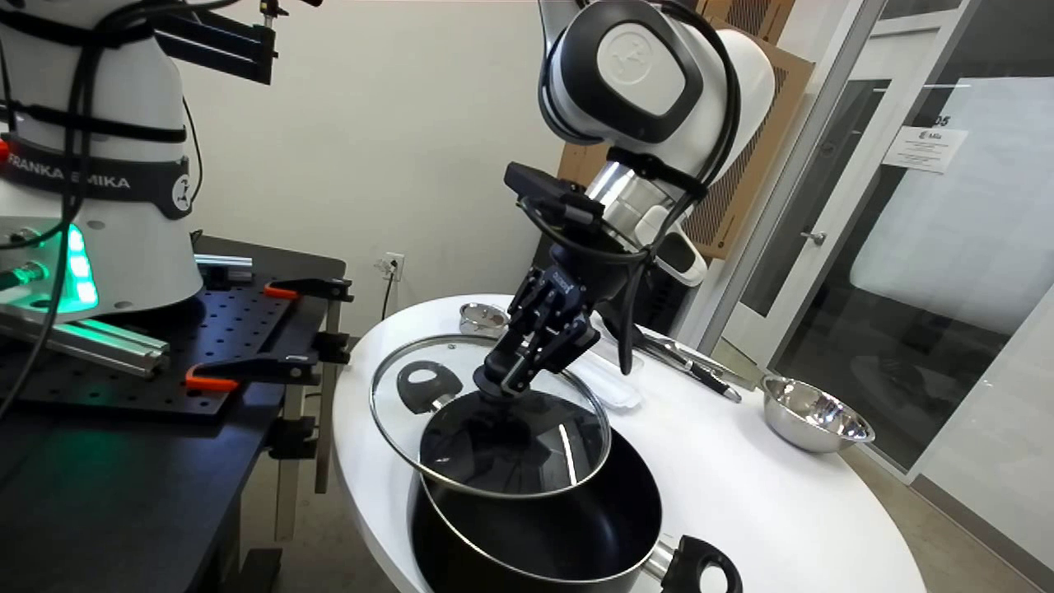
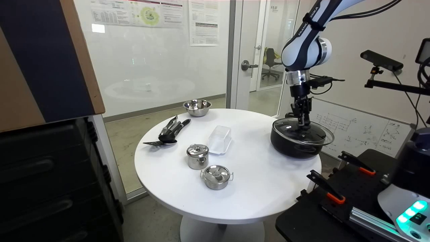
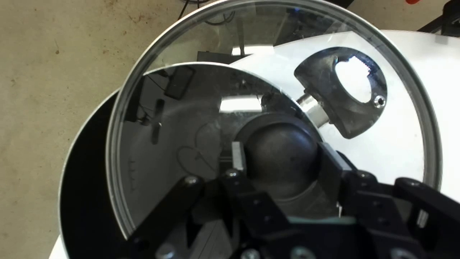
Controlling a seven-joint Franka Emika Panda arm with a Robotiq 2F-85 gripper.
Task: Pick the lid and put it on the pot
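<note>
Wrist view: the pincer [image 3: 285, 158] is clamped on the knob [image 3: 280, 149] of the glass lid [image 3: 230, 126], so the pick-up looks done! Lid's over the pot [image 2: 292, 148], pot on the white desk [image 2: 248, 181], in both exterior views, but off-centre: from the wrist, one loop handle [image 3: 321, 84] shows through the glass. Rims touching? Can't tell. Left, I'd judge: centre, lower, let go.

Table [image 2: 248, 191]: bright, soft faint shadows
Lid [image 3: 201, 129]: white rectangular glare, wrist view
Base light [image 1: 80, 265]: glowing green
Bowl [image 1: 811, 416]: bright glints
</note>
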